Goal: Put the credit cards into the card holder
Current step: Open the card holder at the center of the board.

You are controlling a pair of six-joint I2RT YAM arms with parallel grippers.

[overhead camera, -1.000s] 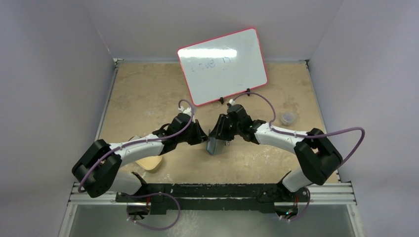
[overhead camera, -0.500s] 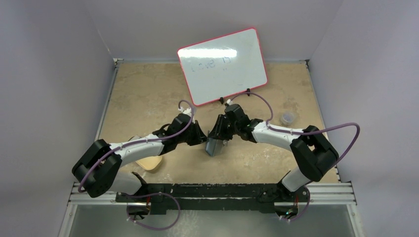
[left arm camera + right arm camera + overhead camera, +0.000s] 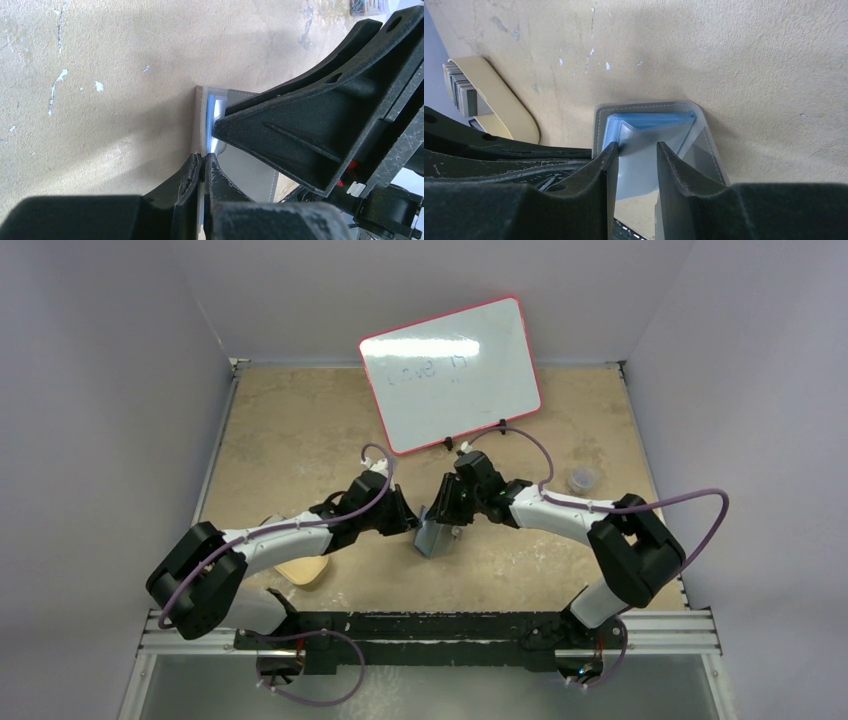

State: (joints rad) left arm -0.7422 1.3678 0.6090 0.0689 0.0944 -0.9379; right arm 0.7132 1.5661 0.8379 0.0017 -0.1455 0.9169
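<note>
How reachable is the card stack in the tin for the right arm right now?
Probably not yet. The right gripper is part open at the wallet pocket, and the left arm, with the left gripper clamped on the wallet's edge, lies between it and the tin.

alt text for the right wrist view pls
Two black fingers of the right gripper stand apart at the clear, blue-edged pocket of the grey card holder on a table. A gold tin lies at left.
</note>
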